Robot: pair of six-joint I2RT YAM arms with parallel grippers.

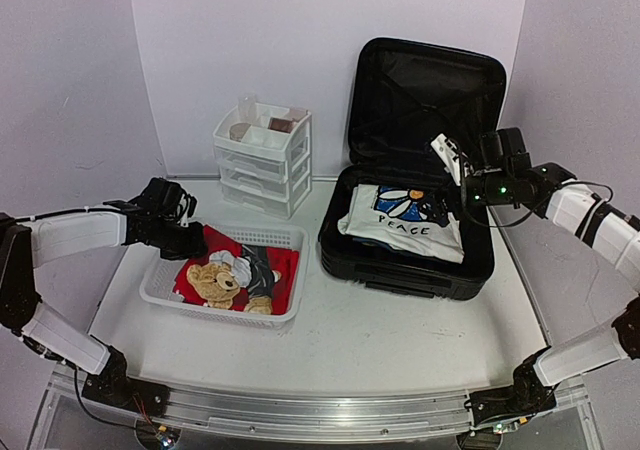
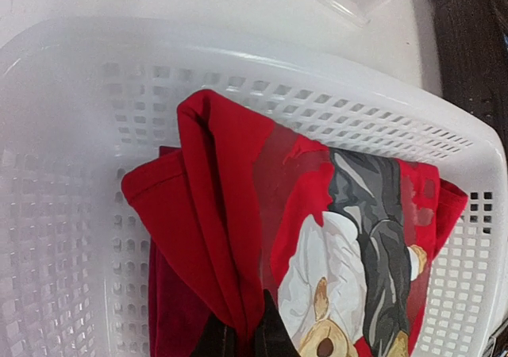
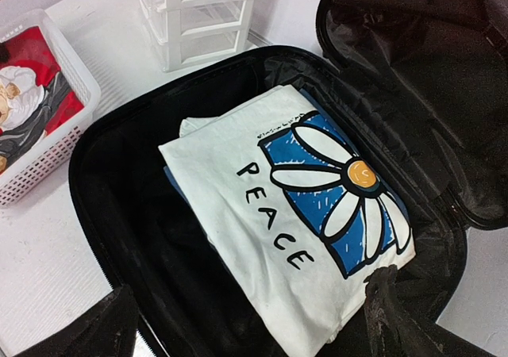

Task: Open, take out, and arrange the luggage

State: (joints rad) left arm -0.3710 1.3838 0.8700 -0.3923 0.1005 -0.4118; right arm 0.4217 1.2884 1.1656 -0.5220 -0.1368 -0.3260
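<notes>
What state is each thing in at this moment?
luggage: open, lid upright.
white shirt: folded, lying in the luggage.
red shirt: lying in the basket, one fold gripped.
left tool: shut on the red shirt.
right tool: open, above the white shirt.
drawer unit: drawers shut.

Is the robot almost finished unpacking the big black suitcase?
Maybe halfway. Done: the suitcase is open, and a red teddy-bear shirt lies in the white basket. In hand: the left pincer seems to pinch that shirt's fold. Still to do: a white PEACE shirt waits in the suitcase, with the open right pincer above it.
</notes>
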